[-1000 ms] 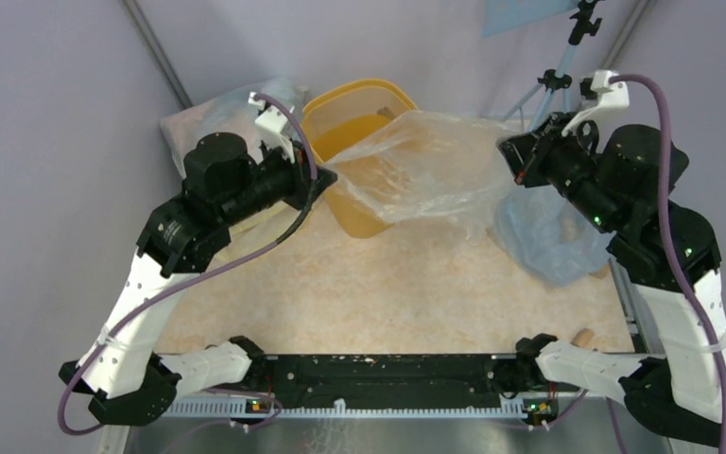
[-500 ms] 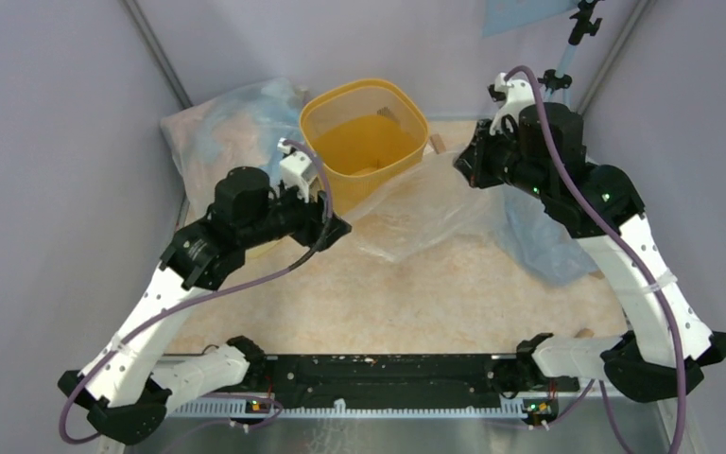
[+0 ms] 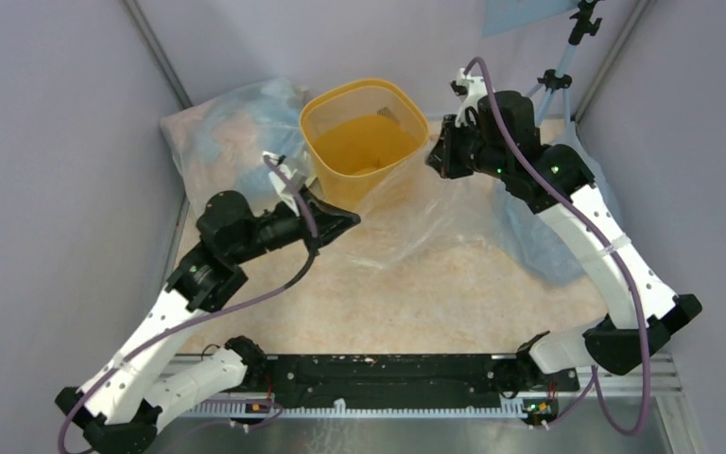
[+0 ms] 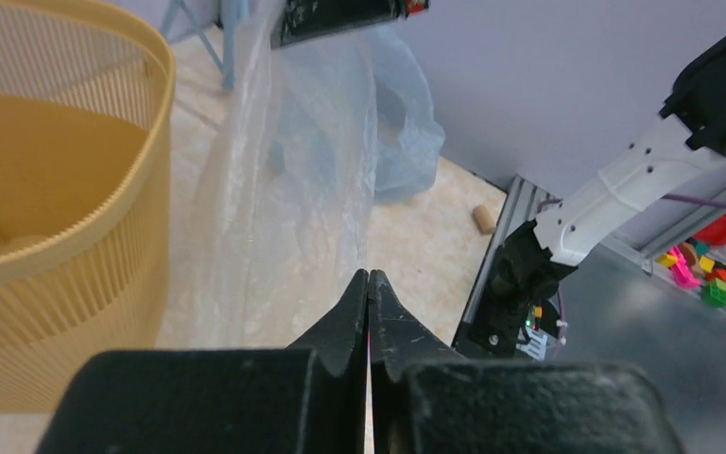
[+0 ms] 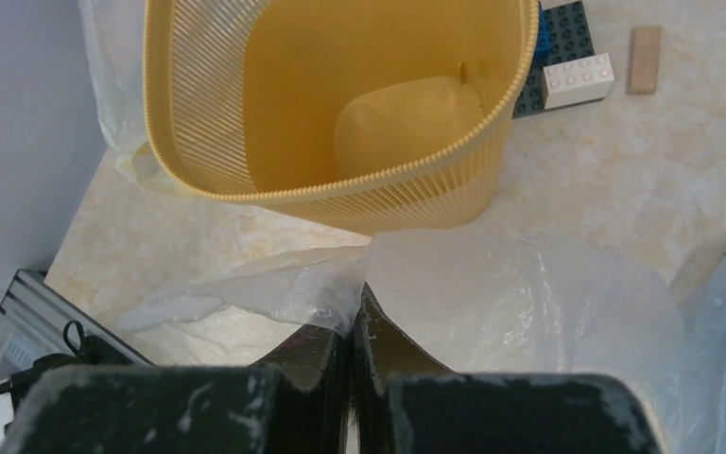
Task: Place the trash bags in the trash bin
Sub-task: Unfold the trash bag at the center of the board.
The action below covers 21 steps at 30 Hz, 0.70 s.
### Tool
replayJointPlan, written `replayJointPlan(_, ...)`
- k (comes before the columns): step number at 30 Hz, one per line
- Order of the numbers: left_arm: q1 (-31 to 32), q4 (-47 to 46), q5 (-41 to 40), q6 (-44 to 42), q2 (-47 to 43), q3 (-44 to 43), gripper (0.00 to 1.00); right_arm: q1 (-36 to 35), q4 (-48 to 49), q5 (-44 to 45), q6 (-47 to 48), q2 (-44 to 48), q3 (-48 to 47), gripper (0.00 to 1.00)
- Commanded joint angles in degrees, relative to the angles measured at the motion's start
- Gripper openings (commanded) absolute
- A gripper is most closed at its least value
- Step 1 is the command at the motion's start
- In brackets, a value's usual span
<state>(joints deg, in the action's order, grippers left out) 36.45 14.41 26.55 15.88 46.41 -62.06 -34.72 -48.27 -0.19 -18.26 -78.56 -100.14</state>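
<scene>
The trash bin [image 3: 348, 187] stands upright at the back centre, yellow and open-topped; its ribbed wall [image 4: 57, 312] fills the left of the left wrist view. One trash bag [image 3: 425, 222], thin clear film, stretches from beside the bin's right rim down onto the table in front of it. My right gripper [image 3: 432, 159] is above the bin's right side, shut on the bag's upper edge [image 5: 510, 303], with film bunched at the right gripper [image 5: 357, 295] tips. My left gripper [image 3: 352, 220] is in front of the bin, shut.
A big bluish sack [image 3: 227, 123] lies left of the bin and another [image 3: 539, 236] under the right arm. A blue-and-white block tower [image 5: 567, 57] and a small wooden block [image 5: 645, 59] sit behind the bin. A tripod [image 3: 567, 66] stands back right. A cork-like piece [image 4: 483, 218] lies near the rail.
My right gripper carried the bag's edge left to the bin's right rim. My left gripper let go, dropped lower in front of the bin and shut again.
</scene>
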Motion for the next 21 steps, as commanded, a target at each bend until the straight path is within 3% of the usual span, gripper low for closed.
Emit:
replayJointPlan(1, 1.55, -15.76, 3.71, 6.87, 5.06, 6.00, 0.00, 0.35, 4.41, -2.74, -1.77, -0.62, -0.47, 0.00)
replayJointPlan(8, 6.71, -27.18, -5.95, -0.06, 10.68, 9.52, 0.00, 0.30, 4.88, -3.95, -2.75, -0.33, 1.21, 0.00)
replayJointPlan(14, 8.11, -31.90, -12.61, -15.70, 20.23, 7.05, 0.00, -0.11, 2.55, -6.79, -2.83, 1.34, 0.05, 0.00)
replayJointPlan(17, 8.11, -35.62, -11.42, -21.58, 24.71, 7.00, 0.00, -0.67, 0.73, -7.10, -2.34, 2.29, -1.22, 0.00)
replayJointPlan(21, 8.11, -33.92, -5.69, -23.55, 29.60, 4.61, 0.00, -0.80, -1.95, -7.27, -1.69, 2.75, -3.06, 0.00)
